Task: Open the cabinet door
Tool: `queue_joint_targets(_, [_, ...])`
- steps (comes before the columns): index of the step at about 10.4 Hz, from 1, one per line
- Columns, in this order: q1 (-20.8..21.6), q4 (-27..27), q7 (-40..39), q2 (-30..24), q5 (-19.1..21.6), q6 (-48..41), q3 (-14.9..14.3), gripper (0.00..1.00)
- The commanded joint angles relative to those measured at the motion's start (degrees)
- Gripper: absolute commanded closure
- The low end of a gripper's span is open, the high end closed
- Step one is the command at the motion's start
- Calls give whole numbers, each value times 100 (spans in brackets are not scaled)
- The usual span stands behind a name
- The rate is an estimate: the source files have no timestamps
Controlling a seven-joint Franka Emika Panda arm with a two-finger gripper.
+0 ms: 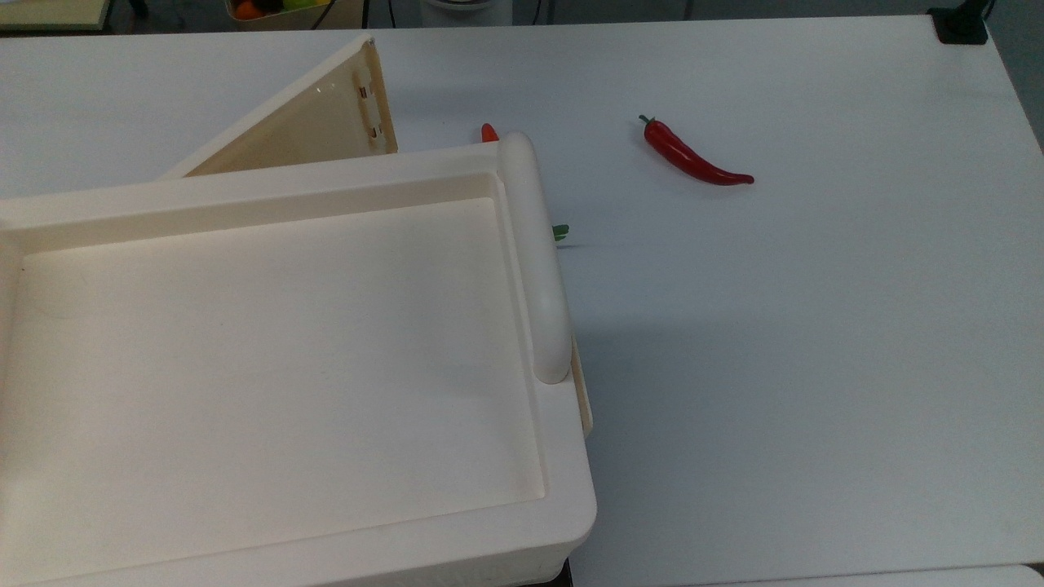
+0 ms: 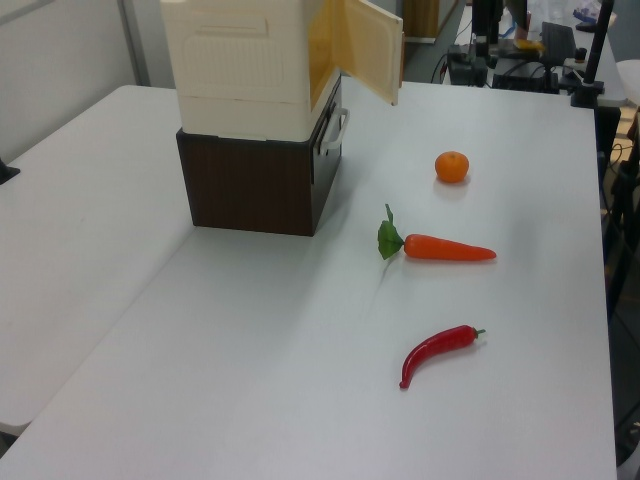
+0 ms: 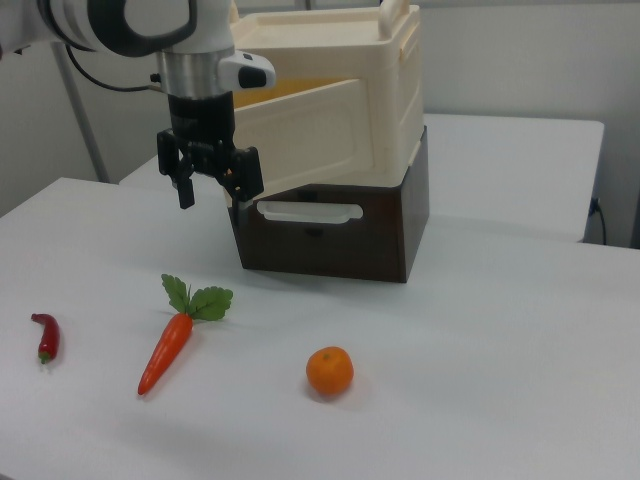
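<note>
Cabinet door (image 1: 310, 122) stands swung well out from the cabinet (image 1: 269, 342) at eleven o'clock in the top view, so opening looks done; my fingers (image 3: 212, 188) hang spread and empty beside it.

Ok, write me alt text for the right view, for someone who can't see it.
A cream-white cabinet sits on a dark brown drawer unit on a white table, its cabinet door swung open. A robot arm's black end effector hangs open beside the door's free edge, holding nothing. In front lie a red chilli, a carrot and an orange.
</note>
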Motion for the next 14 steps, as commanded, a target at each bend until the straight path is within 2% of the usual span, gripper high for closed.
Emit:
queue_joint_targets(1, [-96,-219,635,-454,-315,-237,280,0])
queue_joint_targets(3, [-788,-271,827,-464,-385,-213,1121,0])
queue_joint_targets(4, [-913,-280,1029,-446,-403,-3,1291,0])
queue_joint_targets(6, [-774,-377,1119,-411,-385,323,1223,0])
queue_joint_targets(9, [-739,-377,1040,-385,-385,350,1152,0])
queue_joint_targets(11, [-494,-377,1031,-367,-394,359,951,0])
queue_joint_targets(14, [-440,-368,1031,-367,-385,350,880,0])
